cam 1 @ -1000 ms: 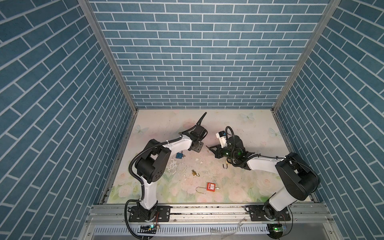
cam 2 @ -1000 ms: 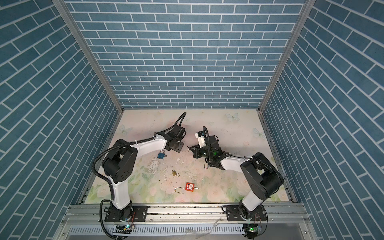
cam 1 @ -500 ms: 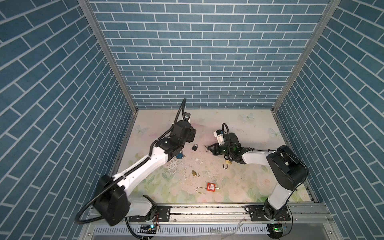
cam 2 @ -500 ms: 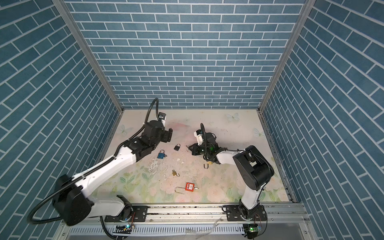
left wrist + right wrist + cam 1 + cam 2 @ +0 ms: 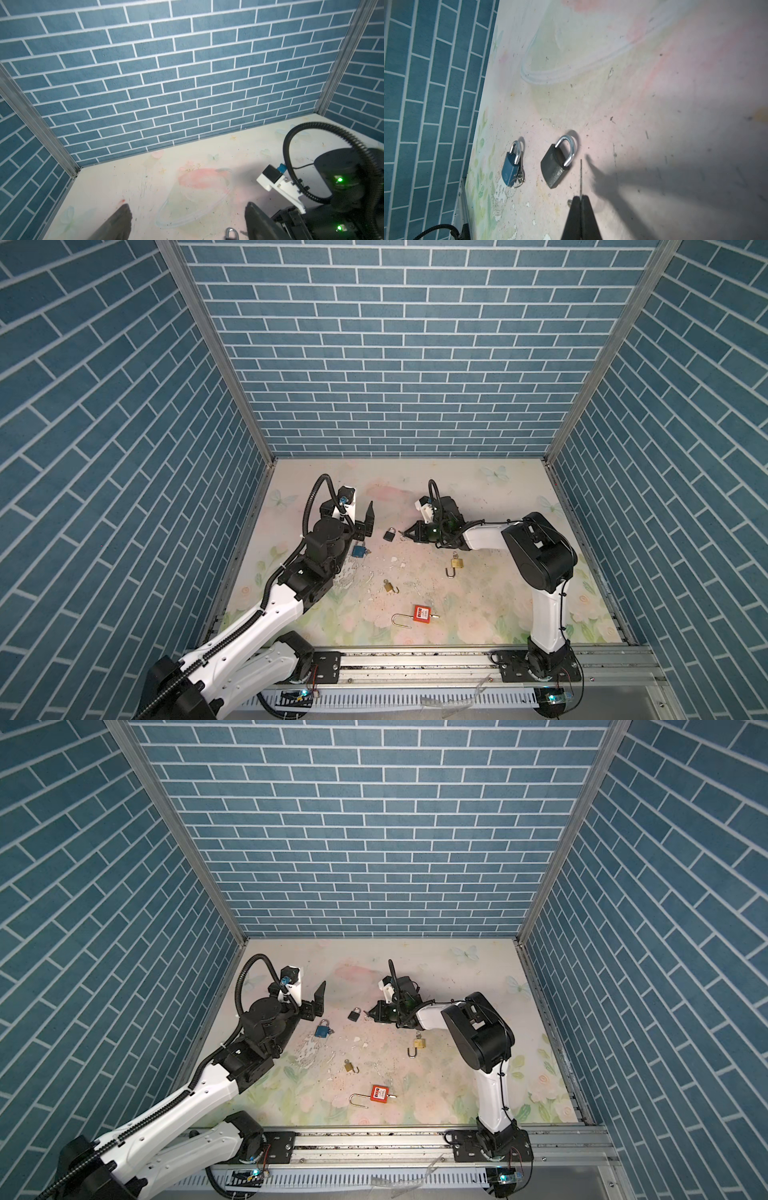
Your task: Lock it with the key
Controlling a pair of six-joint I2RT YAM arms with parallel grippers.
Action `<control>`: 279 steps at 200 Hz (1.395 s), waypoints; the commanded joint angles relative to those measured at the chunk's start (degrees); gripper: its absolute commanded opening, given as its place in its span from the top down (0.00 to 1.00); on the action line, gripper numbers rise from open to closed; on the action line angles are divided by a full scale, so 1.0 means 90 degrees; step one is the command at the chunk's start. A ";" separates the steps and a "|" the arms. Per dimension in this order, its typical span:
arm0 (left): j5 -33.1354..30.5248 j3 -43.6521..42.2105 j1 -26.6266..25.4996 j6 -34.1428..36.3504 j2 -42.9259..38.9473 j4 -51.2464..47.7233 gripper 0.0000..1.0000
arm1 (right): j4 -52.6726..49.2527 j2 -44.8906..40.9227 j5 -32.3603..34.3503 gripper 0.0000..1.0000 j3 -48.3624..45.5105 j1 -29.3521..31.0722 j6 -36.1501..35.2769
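Key: thin blade seen edge-on, pinched in the right gripper, whose jaws are closed right up on it. Blade tip sits just beside the black padlock and apart from it, pointing along its shackle side rather than at the keyway end. The padlock lies flat on the table, between the two arms in both top views. Left gripper is spread wide and empty, raised near the padlock's other side. Judged step: lining the key up with the lock, not yet inserted. The next move likely calls for steadying the loose body, probably with the left gripper, and bringing the blade round to the keyhole, which no view shows. Only the right wrist view resolves the blade and shackle; whether the shackle is seated I cannot tell. It also shows a key ring on the blue padlock. The left wrist view catches only the shackle top between its fingers. Top views add two brass padlocks and a red padlock, shackles open.
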 commanded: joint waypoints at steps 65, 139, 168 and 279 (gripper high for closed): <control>0.0155 -0.0084 0.0031 0.0156 -0.0023 0.0356 0.14 | -0.0198 0.0414 -0.0288 1.00 0.0348 -0.0017 0.0302; 0.0235 -0.0084 0.0035 0.0158 0.0050 0.0363 0.14 | -0.0207 0.0575 -0.0396 1.00 0.0457 -0.0017 0.0368; 0.0233 -0.0072 0.0023 0.0188 0.0070 0.0363 0.14 | -0.0202 0.0584 -0.0417 0.94 0.0467 -0.0017 0.0383; 0.0211 -0.0076 0.0029 0.0220 0.0058 0.0305 0.14 | -0.0111 0.0666 -0.0559 0.79 0.0506 0.0069 0.0439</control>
